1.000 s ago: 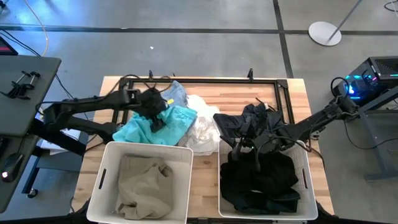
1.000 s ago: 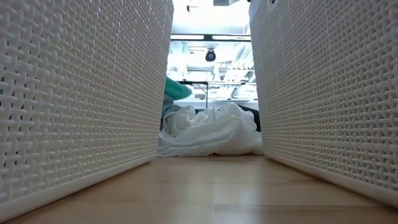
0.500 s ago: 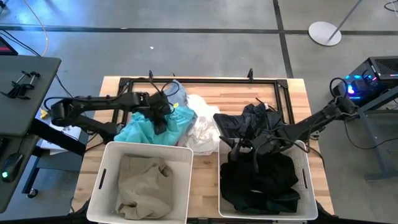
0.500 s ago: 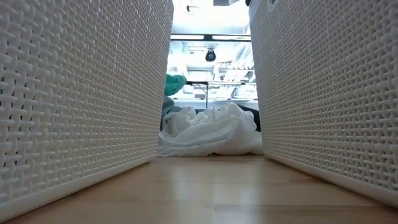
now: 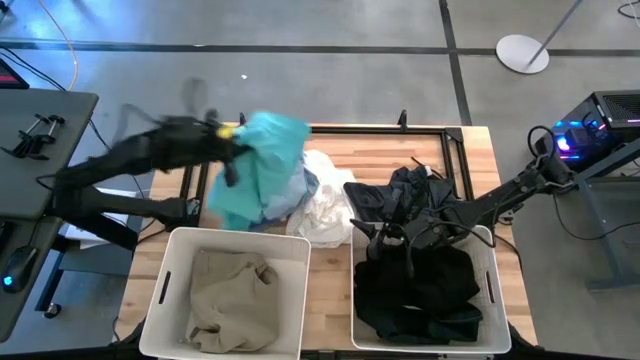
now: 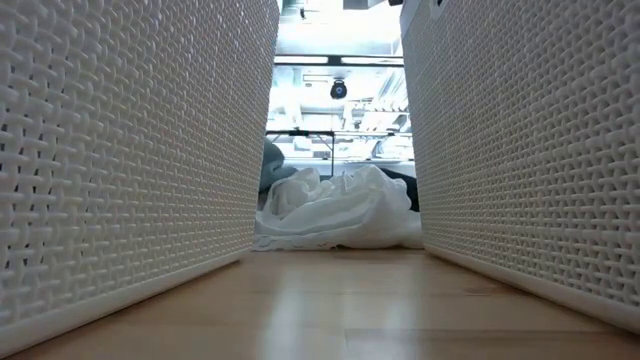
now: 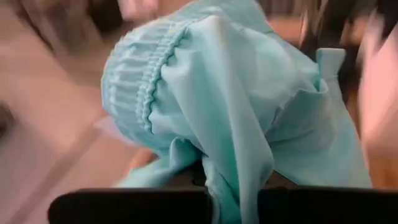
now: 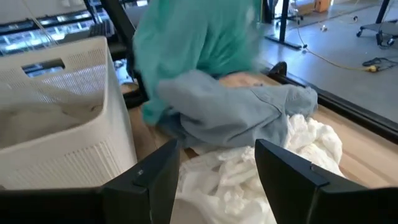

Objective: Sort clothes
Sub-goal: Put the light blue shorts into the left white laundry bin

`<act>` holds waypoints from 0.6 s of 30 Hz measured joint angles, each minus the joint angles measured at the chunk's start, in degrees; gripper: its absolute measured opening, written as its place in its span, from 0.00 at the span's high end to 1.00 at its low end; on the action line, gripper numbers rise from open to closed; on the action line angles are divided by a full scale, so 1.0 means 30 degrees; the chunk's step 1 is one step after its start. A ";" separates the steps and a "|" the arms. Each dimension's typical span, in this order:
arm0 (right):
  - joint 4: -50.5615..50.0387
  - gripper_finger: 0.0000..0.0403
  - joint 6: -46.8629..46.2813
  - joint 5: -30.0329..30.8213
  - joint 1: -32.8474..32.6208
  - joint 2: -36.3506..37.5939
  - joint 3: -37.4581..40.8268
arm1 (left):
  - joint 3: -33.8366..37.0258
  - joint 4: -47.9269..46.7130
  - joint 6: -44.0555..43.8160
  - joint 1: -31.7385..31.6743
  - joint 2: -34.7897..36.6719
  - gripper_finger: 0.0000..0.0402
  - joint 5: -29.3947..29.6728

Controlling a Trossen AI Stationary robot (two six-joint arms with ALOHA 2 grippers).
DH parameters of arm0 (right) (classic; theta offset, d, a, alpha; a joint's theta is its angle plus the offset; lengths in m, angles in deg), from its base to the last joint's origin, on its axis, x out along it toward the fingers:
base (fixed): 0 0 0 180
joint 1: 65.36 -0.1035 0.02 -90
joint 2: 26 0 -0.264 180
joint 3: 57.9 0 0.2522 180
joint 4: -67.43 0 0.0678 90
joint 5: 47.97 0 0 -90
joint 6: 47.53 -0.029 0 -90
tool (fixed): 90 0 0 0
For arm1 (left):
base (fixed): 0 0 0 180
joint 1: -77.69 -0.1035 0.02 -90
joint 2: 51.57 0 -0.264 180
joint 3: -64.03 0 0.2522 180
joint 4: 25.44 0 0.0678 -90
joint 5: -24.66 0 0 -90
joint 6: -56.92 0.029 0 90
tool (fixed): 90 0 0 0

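High view: my left gripper (image 5: pixel 232 150) is clamped tight on the teal garment (image 5: pixel 262 165), lifted over the bench's far left edge. My right gripper (image 5: pixel 395 240) hangs with fingers parted, holding nothing, above the black clothes (image 5: pixel 425 285) in the right basket (image 5: pixel 496 300).

The wooden table (image 5: pixel 470 150) holds two white baskets (image 5: pixel 165 300), a white cloth (image 5: pixel 325 210), a blue-grey cloth (image 8: pixel 236 115) and black clothes (image 5: pixel 385 200).
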 joint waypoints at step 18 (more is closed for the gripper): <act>0.0491 0.51 0.0109 0.0007 0.0000 0.0007 -0.0007 | -0.6530 1.3087 -0.4469 0.3319 0.2819 1.00 -1.3484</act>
